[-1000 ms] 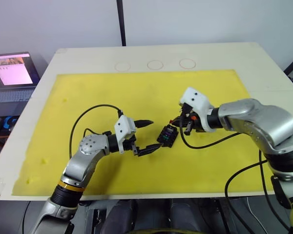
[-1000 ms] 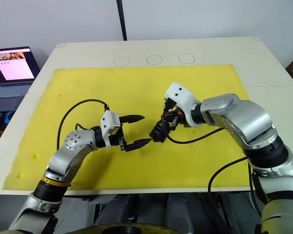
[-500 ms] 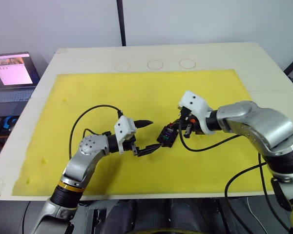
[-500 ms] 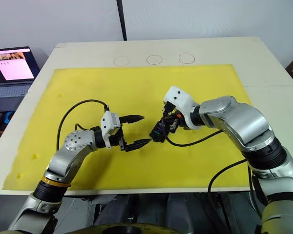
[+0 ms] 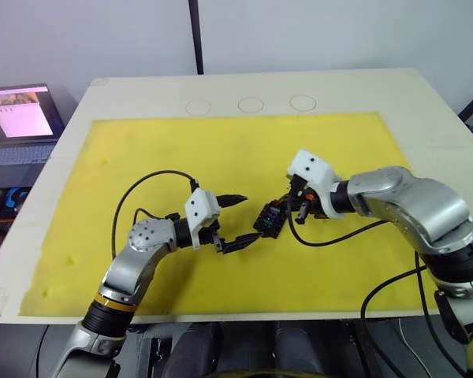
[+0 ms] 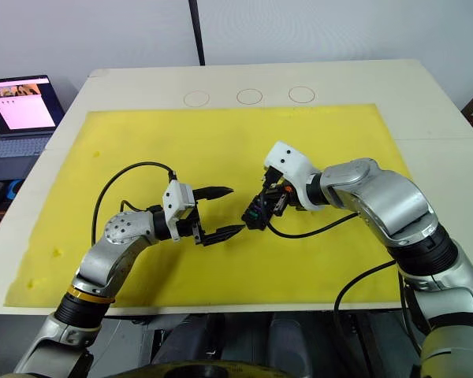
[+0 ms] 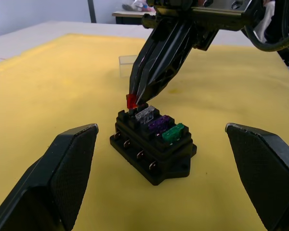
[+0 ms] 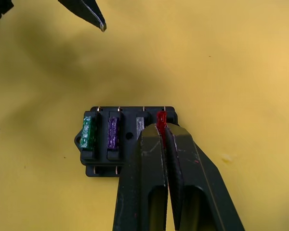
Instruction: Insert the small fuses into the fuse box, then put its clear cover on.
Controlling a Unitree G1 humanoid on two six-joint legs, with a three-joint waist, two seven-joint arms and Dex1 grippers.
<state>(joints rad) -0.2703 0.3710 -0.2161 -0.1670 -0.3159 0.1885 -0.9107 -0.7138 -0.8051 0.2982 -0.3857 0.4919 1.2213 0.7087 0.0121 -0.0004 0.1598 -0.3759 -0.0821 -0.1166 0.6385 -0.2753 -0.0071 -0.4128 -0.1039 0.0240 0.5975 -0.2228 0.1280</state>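
The black fuse box point(image 7: 151, 147) lies on the yellow mat point(image 5: 221, 150). A green fuse point(image 7: 174, 133), a purple one point(image 7: 159, 123) and a greyish one point(image 7: 145, 114) sit in its slots. My right gripper point(image 8: 160, 126) is shut on the red fuse point(image 7: 132, 101), holding it at the box's end slot, higher than the other three. My left gripper point(image 5: 250, 217) stands open just left of the box, one finger to each side, touching nothing. The clear cover point(image 7: 126, 65) lies on the mat beyond the box.
An open laptop point(image 5: 20, 122) sits off the table's left side. Three drawn circles point(image 5: 251, 104) mark the bare tabletop beyond the mat. Black cables loop from both wrists over the mat near the box.
My right gripper has eased slightly down toward the fuse box with the red fuse. The left arm and the box have stayed put.
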